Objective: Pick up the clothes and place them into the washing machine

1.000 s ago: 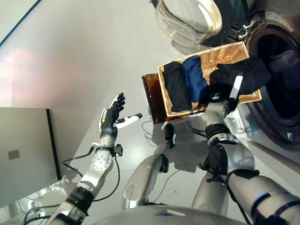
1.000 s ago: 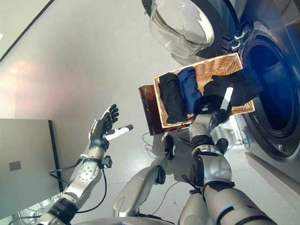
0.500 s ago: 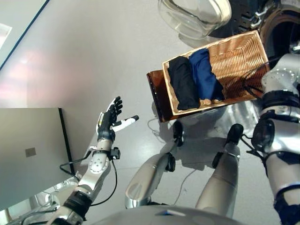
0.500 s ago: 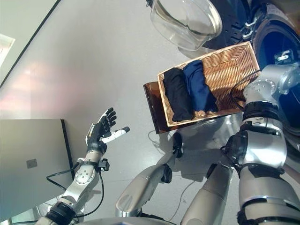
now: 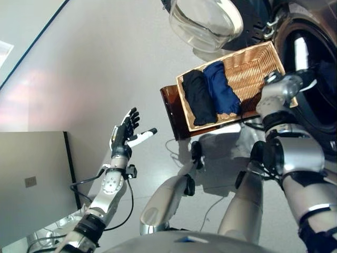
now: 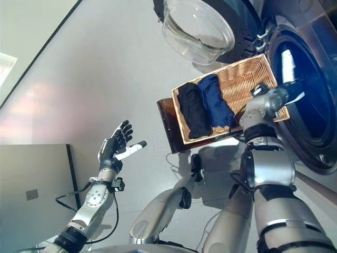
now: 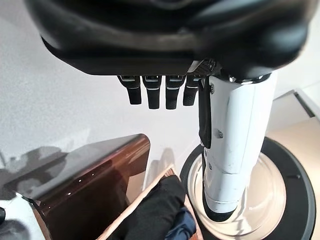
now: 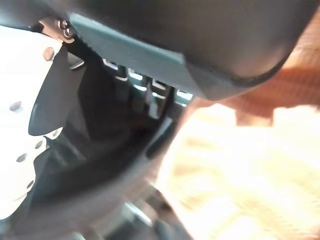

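Drum mouth (image 6: 303, 89) partly blocked by right hand (basket (image 6: 247, 79) just beside it)

Our left arm reaches up and out from the lower left, bent at the elbow. Our left hand (image 5: 125, 128) is held in open air, palm turned inward, its dark fingers (image 7: 159, 91) straight and close together in a row, the white-covered thumb (image 5: 143, 137) sticking out sideways, holding nothing. Our right arm (image 6: 261, 158) stretches forward from the lower right, wrist bent. Our right hand (image 5: 301, 55) points ahead, white thumb (image 8: 22, 135) raised; its fingers are open, holding nothing.
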Tool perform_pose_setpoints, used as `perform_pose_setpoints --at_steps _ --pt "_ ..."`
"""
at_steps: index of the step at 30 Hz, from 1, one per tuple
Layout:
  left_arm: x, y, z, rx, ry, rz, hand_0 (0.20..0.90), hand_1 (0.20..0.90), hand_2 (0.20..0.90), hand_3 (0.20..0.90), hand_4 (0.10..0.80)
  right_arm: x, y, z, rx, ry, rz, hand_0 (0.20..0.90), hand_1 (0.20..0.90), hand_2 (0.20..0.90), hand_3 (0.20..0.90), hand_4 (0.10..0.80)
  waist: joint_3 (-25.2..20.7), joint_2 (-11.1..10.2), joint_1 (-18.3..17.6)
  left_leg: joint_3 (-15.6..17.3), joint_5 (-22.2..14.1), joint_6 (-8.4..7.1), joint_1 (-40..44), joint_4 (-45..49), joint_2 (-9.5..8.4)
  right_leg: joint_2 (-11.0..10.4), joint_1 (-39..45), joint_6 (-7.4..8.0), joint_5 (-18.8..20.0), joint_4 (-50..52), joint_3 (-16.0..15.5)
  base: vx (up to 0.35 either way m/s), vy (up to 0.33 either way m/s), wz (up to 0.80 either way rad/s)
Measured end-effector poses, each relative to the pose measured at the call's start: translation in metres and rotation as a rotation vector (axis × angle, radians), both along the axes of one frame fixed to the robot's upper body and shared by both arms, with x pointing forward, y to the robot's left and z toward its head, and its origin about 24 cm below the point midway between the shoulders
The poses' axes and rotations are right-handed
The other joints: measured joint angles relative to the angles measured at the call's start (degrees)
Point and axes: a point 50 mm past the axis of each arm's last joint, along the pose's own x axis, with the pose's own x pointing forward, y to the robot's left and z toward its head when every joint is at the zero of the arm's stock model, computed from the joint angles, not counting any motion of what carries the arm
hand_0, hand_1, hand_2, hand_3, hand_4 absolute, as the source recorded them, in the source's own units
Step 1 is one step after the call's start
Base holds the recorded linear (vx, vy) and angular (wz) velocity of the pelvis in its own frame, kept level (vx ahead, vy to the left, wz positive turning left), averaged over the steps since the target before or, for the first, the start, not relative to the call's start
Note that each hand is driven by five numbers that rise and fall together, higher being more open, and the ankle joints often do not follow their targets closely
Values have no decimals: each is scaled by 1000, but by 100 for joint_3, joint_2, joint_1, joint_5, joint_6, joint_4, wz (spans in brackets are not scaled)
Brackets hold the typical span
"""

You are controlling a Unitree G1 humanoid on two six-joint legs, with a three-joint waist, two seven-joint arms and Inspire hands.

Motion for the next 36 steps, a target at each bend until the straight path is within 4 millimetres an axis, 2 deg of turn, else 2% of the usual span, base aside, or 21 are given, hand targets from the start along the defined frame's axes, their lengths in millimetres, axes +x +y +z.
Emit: perform_pose_setpoints --at_steps 2,6,8,10,15,18,20,24,36 --pt "-1 2 0 0 2 10 900 900 900 900 800 1 6 -12 -115 132 54 900 900 900 900 800 -20 -128 11 -22 -12 -14 -1 38 14 18 12 -7 -5 15 -20 -25 -53 4" --pt "-3 9 -2 7 7 39 900 900 900 900 800 0 14 -40 -391 405 193 900 900 900 900 800 -34 -547 16 -130 -16 -25 -3 86 32 10 122 -30 -16 -1 -152 -16 -46 10" --pt "-4 11 -2 11 8 43 900 900 900 900 800 -2 14 -48 -429 483 219 900 900 900 900 800 -32 -701 41 -151 -12 -30 -6 88 27 -3 148 -31 -16 -15 -162 -1 -6 13" --pt "-3 11 -1 11 7 43 900 900 900 900 800 -5 11 -54 -527 573 232 900 900 900 900 800 -24 -721 23 -265 -5 -39 -7 93 13 -14 237 -30 -16 -58 -247 2 8 20" --pt "-3 13 2 29 -6 51 900 900 900 900 800 -8 9 -61 -644 678 254 900 900 900 900 800 -5 -747 129 -345 2 -49 -22 88 17 -13 312 -31 -16 -129 -308 4 0 10" --pt "-2 14 6 30 -25 49 900 900 900 900 800 -10 7 -63 -671 715 264 900 900 900 900 800 7 -764 206 -392 2 -50 -54 82 17 -20 322 -30 -20 -142 -386 26 26 10" --pt "1 15 18 35 -80 50 900 900 900 900 800 -12 3 -65 -689 745 267 900 900 900 900 800 14 -775 215 -485 28 -80 -169 97 21 -28 318 -32 -17 -186 -505 8 31 25" --pt "9 16 30 41 -130 64 900 900 900 900 800 -16 -1 -70 -708 789 266 900 900 900 900 800 35 -804 345 -575 29 -82 -241 111 19 -42 316 -35 -18 -209 -603 13 17 12" --pt "14 23 40 51 -177 123 900 900 900 900 800 -13 0 -65 -747 789 268 900 900 900 900 800 149 -900 611 -759 30 -116 -681 231 3 -86 78 -67 -70 -193 -847 17 17 10"
